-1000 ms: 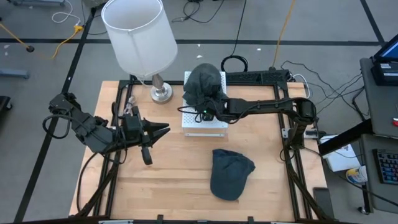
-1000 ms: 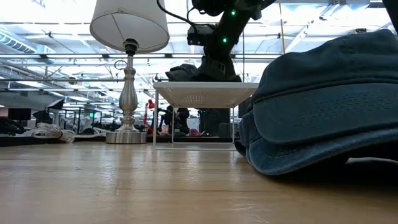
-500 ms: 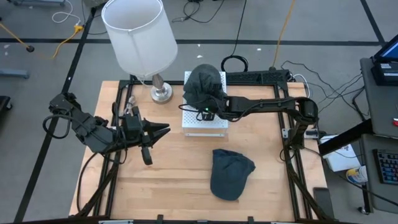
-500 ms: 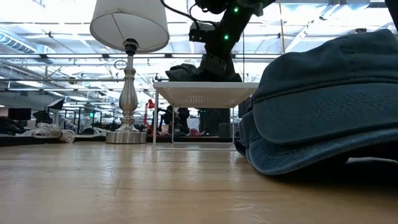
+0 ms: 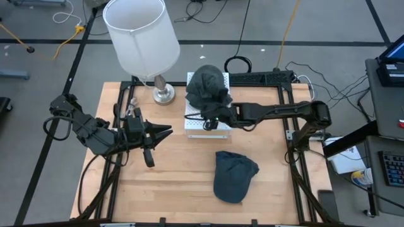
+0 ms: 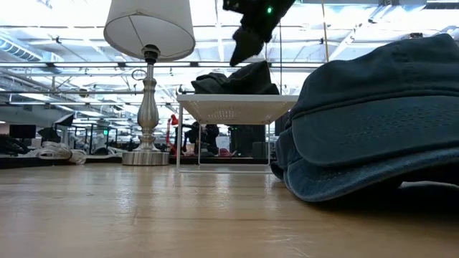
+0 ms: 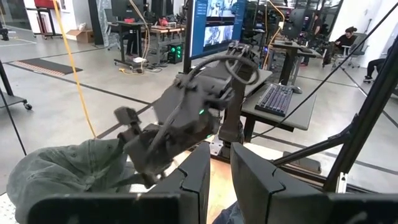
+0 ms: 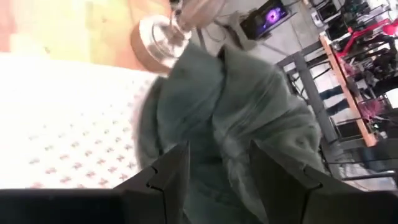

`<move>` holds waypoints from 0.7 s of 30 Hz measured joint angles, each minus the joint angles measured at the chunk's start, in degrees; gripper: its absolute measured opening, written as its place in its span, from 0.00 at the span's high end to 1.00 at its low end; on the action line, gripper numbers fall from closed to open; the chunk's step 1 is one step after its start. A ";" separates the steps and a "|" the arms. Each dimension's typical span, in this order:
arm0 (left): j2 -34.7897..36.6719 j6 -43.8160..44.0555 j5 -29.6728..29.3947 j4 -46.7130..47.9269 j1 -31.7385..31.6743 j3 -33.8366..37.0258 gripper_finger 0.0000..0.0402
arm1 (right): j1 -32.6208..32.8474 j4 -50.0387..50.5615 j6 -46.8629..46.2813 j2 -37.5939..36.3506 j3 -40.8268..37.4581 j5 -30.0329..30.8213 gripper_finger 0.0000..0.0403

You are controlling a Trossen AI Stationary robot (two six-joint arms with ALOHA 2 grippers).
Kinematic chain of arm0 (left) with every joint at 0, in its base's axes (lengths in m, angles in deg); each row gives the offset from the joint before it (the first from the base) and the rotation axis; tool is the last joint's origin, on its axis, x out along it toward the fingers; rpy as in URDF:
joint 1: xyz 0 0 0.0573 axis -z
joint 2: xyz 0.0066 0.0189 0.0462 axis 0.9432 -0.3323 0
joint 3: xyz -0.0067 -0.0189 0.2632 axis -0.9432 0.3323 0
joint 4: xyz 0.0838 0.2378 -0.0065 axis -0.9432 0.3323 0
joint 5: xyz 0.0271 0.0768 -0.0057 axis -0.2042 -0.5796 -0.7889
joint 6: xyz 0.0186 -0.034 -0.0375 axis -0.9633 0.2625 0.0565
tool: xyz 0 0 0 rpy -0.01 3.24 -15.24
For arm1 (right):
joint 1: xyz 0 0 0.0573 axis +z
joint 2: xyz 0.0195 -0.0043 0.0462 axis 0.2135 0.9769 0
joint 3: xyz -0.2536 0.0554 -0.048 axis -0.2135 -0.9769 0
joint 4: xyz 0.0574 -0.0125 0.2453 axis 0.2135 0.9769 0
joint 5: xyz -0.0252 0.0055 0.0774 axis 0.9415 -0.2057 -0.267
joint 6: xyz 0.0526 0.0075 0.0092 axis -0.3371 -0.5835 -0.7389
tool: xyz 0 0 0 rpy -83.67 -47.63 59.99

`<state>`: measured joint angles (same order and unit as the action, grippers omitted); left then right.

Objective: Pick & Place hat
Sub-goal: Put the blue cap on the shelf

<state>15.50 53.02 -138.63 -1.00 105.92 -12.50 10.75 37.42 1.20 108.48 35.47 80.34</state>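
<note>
A dark grey hat (image 5: 206, 87) lies crumpled on a white wire stand (image 5: 208, 128) at the table's far middle; the low view shows the grey hat (image 6: 240, 77) resting on the stand's top (image 6: 237, 107). My right gripper (image 8: 217, 168) hovers open just above and near-side of it, touching nothing; in the low view the right gripper (image 6: 245, 43) is clear of the hat. A blue hat (image 5: 233, 175) lies flat on the table near the front. My left gripper (image 5: 163, 132) hangs level over the table's left, its fingers (image 7: 199, 180) a narrow gap apart, with nothing between them.
A lamp with a white shade (image 5: 141, 34) and metal base (image 5: 163, 94) stands left of the stand. The blue hat (image 6: 373, 122) fills the low view's right. Cables and desks lie beyond the far and right edges. Bare wood (image 5: 177, 183) shows at the near left.
My right gripper has let go of the grey hat, opened, risen off it and drawn back toward the table's near edge. The hat has stayed on the white stand.
</note>
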 joint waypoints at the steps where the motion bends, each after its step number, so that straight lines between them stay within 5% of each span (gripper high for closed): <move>1: 0.00 -0.04 -0.01 0.01 0.00 0.00 0.83 | 0.64 0.78 -1.08 -0.66 -0.02 -0.04 0.59; 21: 0.02 0.34 -0.03 -0.80 -0.04 0.00 0.83 | 13.71 12.44 -38.68 -14.55 -0.04 -0.15 0.59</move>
<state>15.52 53.36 -138.66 -1.81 105.88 -12.50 24.46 49.86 -37.47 93.93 35.43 80.19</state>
